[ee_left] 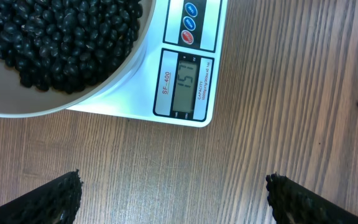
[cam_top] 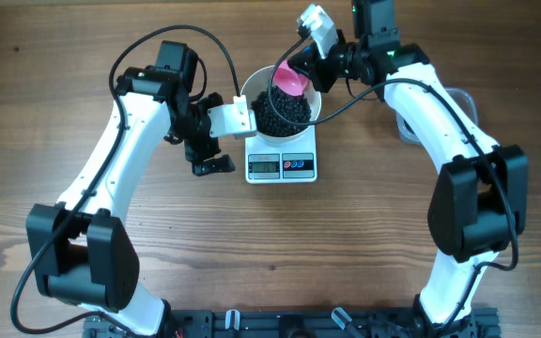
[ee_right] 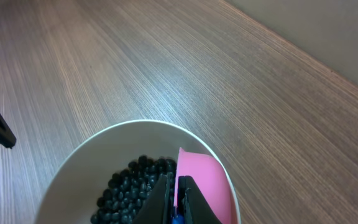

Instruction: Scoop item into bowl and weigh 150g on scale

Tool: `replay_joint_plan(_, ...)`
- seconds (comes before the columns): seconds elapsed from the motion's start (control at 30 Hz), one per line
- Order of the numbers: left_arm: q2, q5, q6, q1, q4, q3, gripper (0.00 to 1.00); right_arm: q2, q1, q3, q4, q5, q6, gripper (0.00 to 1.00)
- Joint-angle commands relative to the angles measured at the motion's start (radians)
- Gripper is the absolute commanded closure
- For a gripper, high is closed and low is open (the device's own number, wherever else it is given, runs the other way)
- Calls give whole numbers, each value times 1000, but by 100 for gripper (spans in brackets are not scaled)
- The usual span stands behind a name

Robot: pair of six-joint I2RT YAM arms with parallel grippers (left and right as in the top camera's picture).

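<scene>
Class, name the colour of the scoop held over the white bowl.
Pink. The scoop shows best in the right wrist view.

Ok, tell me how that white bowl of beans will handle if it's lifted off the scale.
Probably heavy for its size: the bowl holds a heap of black beans. Likely slippery: smooth glossy wall. Tilted, loose round beans could spill.

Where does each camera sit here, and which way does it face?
Overhead: above the table, looking straight down at bowl, scale, left tool and right tool.
Left wrist: well above the table, facing down to the scale's display and the beans; own open fingertips at the bottom.
Right wrist: over the bowl, angled down across the table; own tool shut on the pink scoop.
Shared: both wrist views show bowl and beans.
</scene>
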Motion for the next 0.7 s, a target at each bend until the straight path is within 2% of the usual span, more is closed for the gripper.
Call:
replay_joint_plan(0.0, 4, 24, 19, 3, 0, -6, 0, 31, 6, -6, 8, 2, -51, 96)
replay_joint_plan(0.43, 4, 24, 19, 3, 0, -6, 0, 56, 6, -6, -50, -11, -57, 96)
replay_joint_plan(0.67, 4, 24, 19, 3, 0, -6, 0, 56, 6, -6, -78, -106, -45, 96)
